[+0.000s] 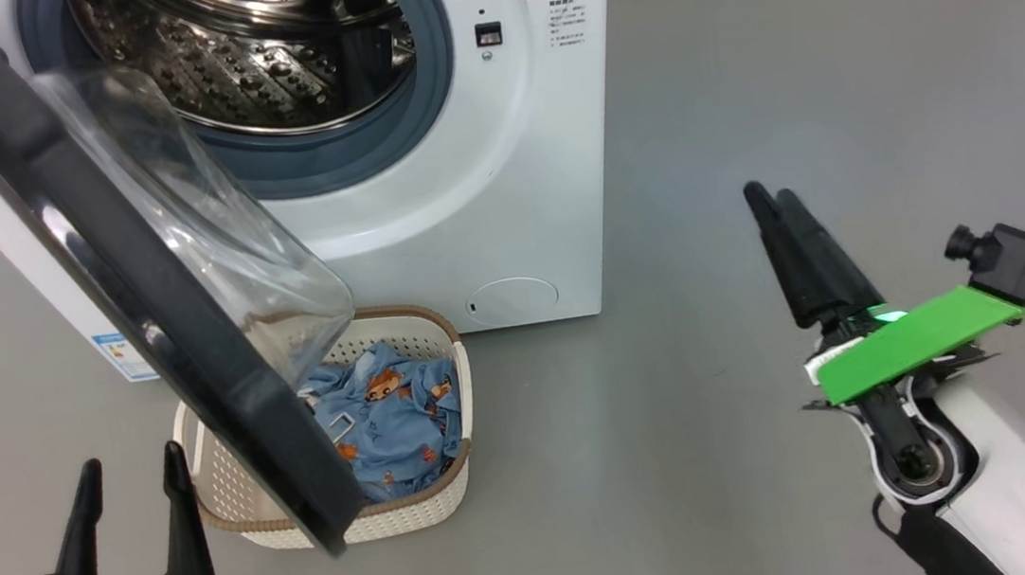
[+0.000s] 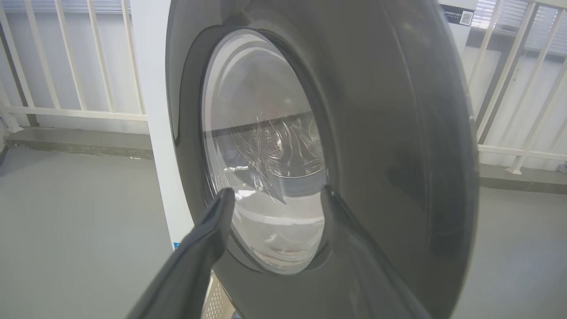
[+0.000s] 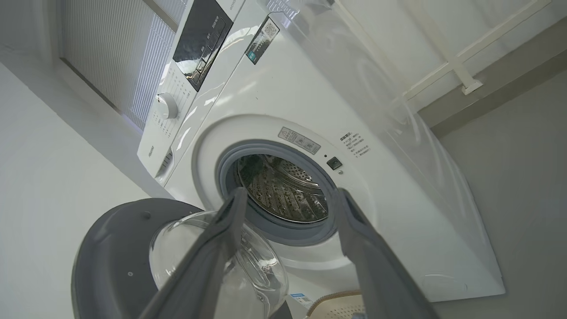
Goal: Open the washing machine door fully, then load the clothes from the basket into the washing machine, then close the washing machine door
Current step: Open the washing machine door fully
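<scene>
Washing machine door (image 1: 133, 299) open. Clothes (image 1: 393, 414) heaped in basket (image 1: 413, 517). Left gripper (image 1: 133, 461) and right gripper (image 1: 771, 195) empty, jaws apart.

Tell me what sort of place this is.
Probably a laundry corner, perhaps a balcony or utility room: a white front-loading washing machine stands on a bare grey floor, a basket of clothes sits before it, and pale railings run behind.
</scene>
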Tool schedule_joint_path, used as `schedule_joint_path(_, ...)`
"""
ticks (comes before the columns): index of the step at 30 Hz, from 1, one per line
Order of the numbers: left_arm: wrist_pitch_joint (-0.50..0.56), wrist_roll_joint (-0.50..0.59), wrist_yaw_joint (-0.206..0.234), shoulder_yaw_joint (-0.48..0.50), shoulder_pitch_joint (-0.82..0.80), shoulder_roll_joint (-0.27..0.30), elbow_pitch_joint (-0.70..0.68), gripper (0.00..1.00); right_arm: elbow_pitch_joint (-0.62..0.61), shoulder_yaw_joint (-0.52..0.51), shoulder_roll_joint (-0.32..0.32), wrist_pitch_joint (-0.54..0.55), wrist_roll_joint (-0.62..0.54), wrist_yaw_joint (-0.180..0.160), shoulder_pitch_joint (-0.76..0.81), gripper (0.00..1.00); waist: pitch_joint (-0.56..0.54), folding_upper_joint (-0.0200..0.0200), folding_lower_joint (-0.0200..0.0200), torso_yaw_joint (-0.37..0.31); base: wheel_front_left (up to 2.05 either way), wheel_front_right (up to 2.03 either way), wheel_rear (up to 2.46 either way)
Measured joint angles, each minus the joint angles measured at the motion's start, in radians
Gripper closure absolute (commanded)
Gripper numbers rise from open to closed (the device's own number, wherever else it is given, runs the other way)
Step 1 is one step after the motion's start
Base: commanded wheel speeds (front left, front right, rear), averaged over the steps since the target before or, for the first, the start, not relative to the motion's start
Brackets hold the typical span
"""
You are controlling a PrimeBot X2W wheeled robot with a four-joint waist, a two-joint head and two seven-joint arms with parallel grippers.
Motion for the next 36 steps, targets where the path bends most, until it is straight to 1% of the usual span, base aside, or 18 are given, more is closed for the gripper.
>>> schedule_joint_path(5, 0.000, 0.000, 0.000, 0.007, 0.001, 0.000, -0.008, 0.00, 0.001, -0.147, 0.036, 0.000, -0.233, 0.000, 0.045, 0.00, -0.004, 0.0000, 0.0000, -0.012, 0.00, 0.00, 0.00)
schedule_joint_path(9, 0.000, -0.001, 0.000, 0.010, 0.017, 0.001, -0.011, 0.00, -0.013, -0.277, 0.096, -0.005, -0.423, 0.000, 0.112, 0.00, -0.009, 0.0000, 0.0000, -0.018, 0.00, 0.00, 0.00)
schedule_joint_path(12, 0.000, -0.001, 0.000, 0.011, 0.019, 0.001, -0.011, 0.00, -0.040, -0.323, 0.131, -0.005, -0.539, 0.000, 0.163, 0.00, -0.012, 0.0000, 0.0000, -0.021, 0.00, 0.00, 0.00)
schedule_joint_path(15, 0.000, -0.001, 0.000, 0.012, 0.020, 0.001, -0.012, 0.00, -0.071, -0.327, 0.138, -0.005, -0.642, 0.000, 0.206, 0.00, -0.014, 0.0000, 0.0000, -0.023, 0.00, 0.00, 0.00)
schedule_joint_path(22, 0.000, -0.001, 0.000, 0.014, 0.037, 0.001, -0.015, 0.00, -0.104, -0.358, 0.141, -0.005, -0.822, 0.000, 0.299, 0.00, -0.026, 0.0000, 0.0000, -0.022, 0.00, 0.00, 0.00)
schedule_joint_path(25, 0.000, -0.001, 0.000, 0.015, 0.039, 0.001, -0.017, 0.00, -0.123, -0.370, 0.155, -0.005, -0.895, 0.000, 0.340, 0.00, -0.032, 0.0000, 0.0000, -0.021, 0.00, 0.00, 0.00)
schedule_joint_path(29, 0.000, -0.001, 0.000, 0.023, 0.054, 0.002, -0.021, 0.00, -0.138, -0.373, 0.168, -0.005, -0.977, 0.000, 0.382, 0.00, -0.034, 0.0000, 0.0000, -0.023, 0.00, 0.00, 0.00)
schedule_joint_path(36, 0.000, -0.001, 0.000, 0.023, 0.061, 0.002, -0.021, 0.00, -0.166, -0.412, 0.212, -0.005, -1.063, 0.000, 0.446, 0.00, -0.046, 0.0000, 0.0000, -0.024, 0.00, 0.00, 0.00)
